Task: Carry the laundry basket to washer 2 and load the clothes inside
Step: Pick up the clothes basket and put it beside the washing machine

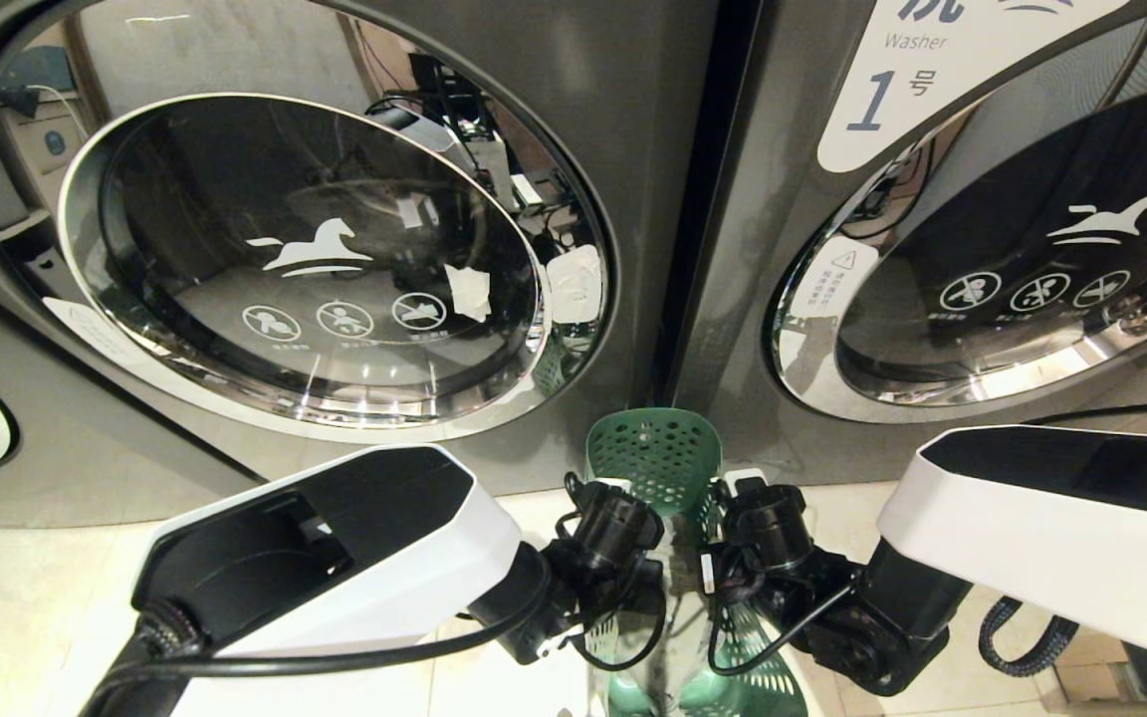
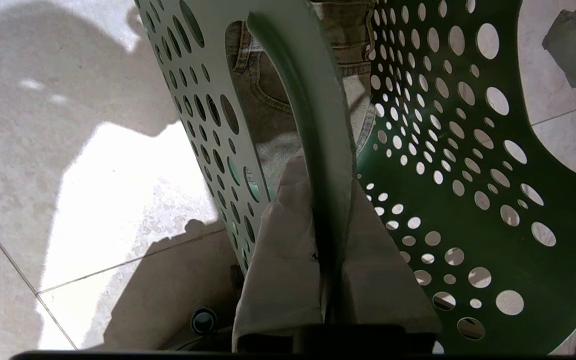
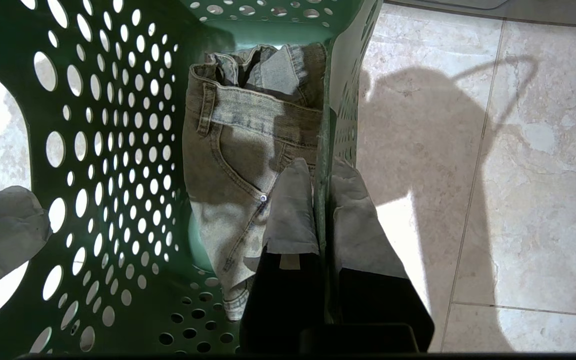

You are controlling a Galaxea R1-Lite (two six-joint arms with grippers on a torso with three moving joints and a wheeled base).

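Washer and floor around us

We see a dark grey washer labelled 1 (image 1: pixel 992 249) at right, door shut, warning icons on its glass, standing on a pale tiled floor (image 3: pixel 493 175) crossed by shadows.

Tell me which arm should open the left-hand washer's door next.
Left, probably. The left gripper sits below that door, the right gripper nearer washer 1. Both are shut on the laundry basket's rim, so it must go down first.
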